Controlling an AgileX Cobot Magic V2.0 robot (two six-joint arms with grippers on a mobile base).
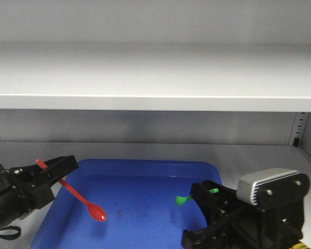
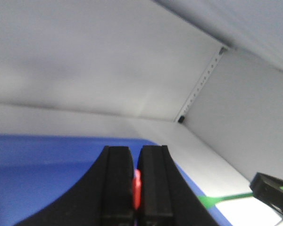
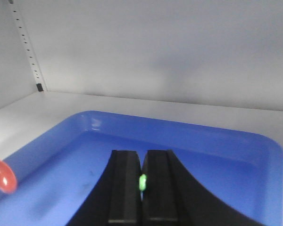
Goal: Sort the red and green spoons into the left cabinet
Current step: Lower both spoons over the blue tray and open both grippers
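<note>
My left gripper [image 1: 67,166] is shut on the handle of the red spoon [image 1: 80,197]. The spoon slants down to the right, with its bowl over the left part of the blue tray [image 1: 145,168]. The left wrist view shows a red sliver of the red spoon [image 2: 137,188] pinched between the pads of the left gripper [image 2: 136,153]. Over the tray's right side, my right gripper [image 1: 207,193] is shut on the green spoon [image 1: 182,199], whose end pokes out to the left. In the right wrist view, the green spoon [image 3: 142,182] sits between the pads of the right gripper [image 3: 141,155]. Both arms are inside the pale left cabinet [image 1: 155,78].
The blue tray [image 3: 179,136] lies on the cabinet's lower shelf [image 1: 259,155]. A wide shelf runs overhead, and slotted rails [image 1: 299,127] stand at the back corners. The red spoon's bowl [image 3: 2,175] shows at the left edge of the right wrist view.
</note>
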